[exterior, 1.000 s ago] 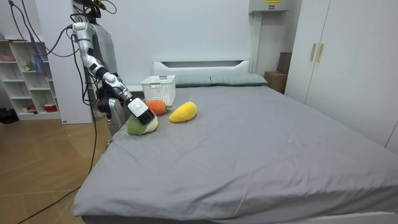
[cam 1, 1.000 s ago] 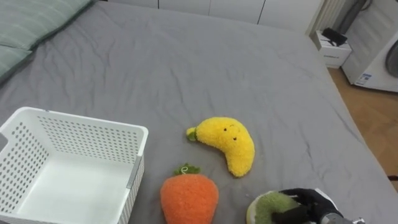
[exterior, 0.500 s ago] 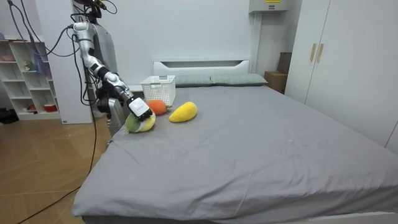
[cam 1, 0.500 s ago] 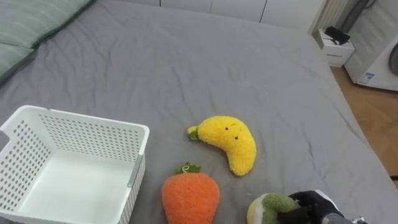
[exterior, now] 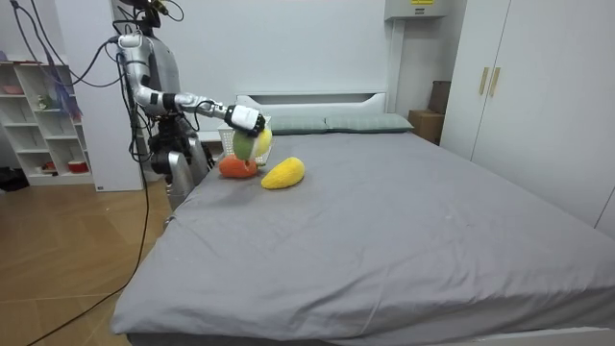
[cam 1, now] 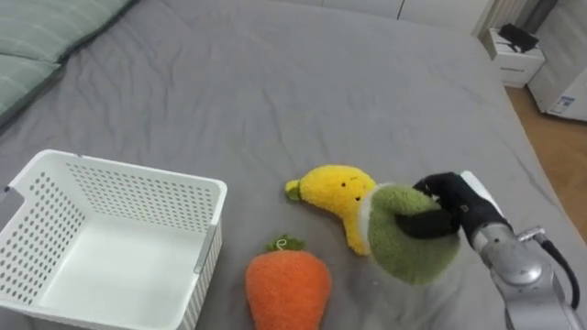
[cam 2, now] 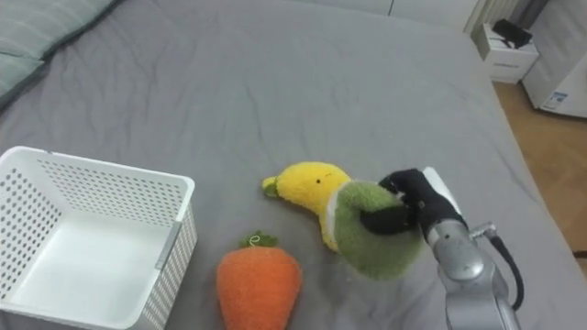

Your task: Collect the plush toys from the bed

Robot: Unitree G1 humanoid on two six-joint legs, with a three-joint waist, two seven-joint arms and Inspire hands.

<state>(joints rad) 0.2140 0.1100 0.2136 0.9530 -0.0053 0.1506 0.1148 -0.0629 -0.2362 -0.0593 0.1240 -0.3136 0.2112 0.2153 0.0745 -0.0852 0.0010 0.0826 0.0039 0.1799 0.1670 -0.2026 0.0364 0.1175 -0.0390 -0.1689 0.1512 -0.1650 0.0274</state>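
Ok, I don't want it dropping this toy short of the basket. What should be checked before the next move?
1. Green plush toy in the right robot hand, fingers curled round it: ok.
2. Toy held clear of the bed: ok.
3. White basket upright, with room inside: ok.
4. Way to the basket: carrot toy and banana toy lie low on the bed, probably below the carry: ok.
5. Hold firm enough for the carry: cannot tell.
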